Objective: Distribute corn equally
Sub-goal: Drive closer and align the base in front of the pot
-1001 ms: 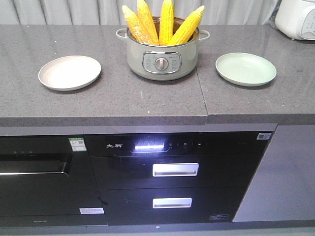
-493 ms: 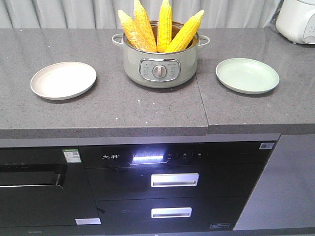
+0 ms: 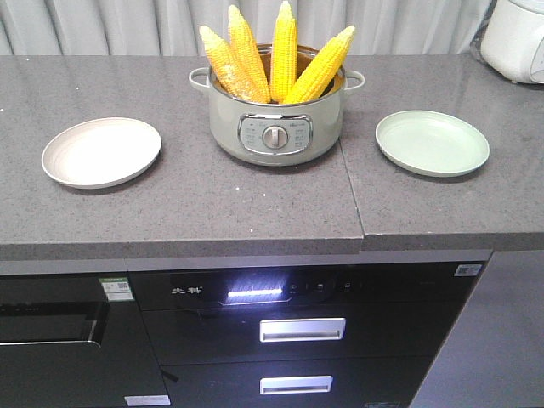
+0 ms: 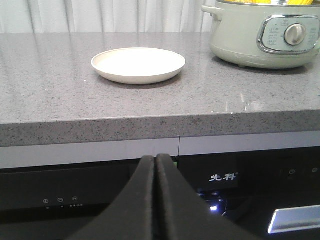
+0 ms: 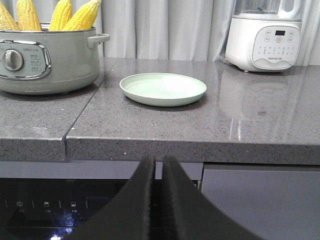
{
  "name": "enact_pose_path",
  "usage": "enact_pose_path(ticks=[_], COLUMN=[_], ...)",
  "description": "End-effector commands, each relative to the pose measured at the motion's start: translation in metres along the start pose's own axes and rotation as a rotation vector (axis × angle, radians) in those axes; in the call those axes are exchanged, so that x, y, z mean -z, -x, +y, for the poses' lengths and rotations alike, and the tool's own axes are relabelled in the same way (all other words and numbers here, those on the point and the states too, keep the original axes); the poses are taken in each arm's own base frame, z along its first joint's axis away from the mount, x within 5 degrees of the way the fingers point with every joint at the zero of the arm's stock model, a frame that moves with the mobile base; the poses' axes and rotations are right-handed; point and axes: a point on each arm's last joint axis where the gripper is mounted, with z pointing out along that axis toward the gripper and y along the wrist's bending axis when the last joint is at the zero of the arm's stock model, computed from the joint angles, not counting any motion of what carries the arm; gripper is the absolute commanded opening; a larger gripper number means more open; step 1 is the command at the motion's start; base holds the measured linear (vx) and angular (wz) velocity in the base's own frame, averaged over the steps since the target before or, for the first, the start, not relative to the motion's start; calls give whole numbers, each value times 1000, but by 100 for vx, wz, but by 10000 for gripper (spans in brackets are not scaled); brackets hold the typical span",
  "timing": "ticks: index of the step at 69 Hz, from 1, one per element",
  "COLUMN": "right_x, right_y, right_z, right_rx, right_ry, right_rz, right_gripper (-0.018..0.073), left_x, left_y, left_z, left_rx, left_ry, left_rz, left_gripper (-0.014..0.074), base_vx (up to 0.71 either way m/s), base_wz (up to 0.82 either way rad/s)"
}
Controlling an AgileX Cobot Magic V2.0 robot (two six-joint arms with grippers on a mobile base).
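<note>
Four cobs of corn (image 3: 272, 59) stand on end, tips up, in a pale green pot (image 3: 276, 127). They lean outward against its rim like a fan: two on the left side touch each other, one stands near the middle, and one tilts to the right. The pot has a round dial (image 3: 274, 136) on its front panel and sits at the middle back of the grey speckled desk (image 3: 195, 204).

A cream plate (image 3: 101, 151) lies flat on the desk well to the left of the pot, with nothing on it. A green plate (image 3: 433, 142) lies flat to the right, past a seam in the desk top, also bare. A white appliance (image 5: 263, 37) stands at the far right corner, and a pale curtain (image 5: 160, 25) hangs behind.

Below the desk edge is a black cabinet front (image 3: 255, 293) with a lit strip.

The left tool (image 4: 156, 159) sits low in front of the desk edge, its fingers pressed together on nothing. The right tool (image 5: 157, 160) sits likewise, its fingers all but together with only a thin slit between them, holding nothing.
</note>
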Motion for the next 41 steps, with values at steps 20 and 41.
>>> enact_pose_path(ticks=[20,41], right_x=[1,1], right_y=[5,5], right_z=[0,0], right_rx=[7,7], right_ry=[-4,-4], right_rz=[-80,-80], right_gripper=[-8,-8], left_x=[2,2], left_y=[8,8], left_z=[-1,-1], left_rx=[9,9], left_ry=[-9,-9], left_rz=[-92,-92], left_gripper=[-8,-8], base_vx=[9,10], base_wz=[0,1])
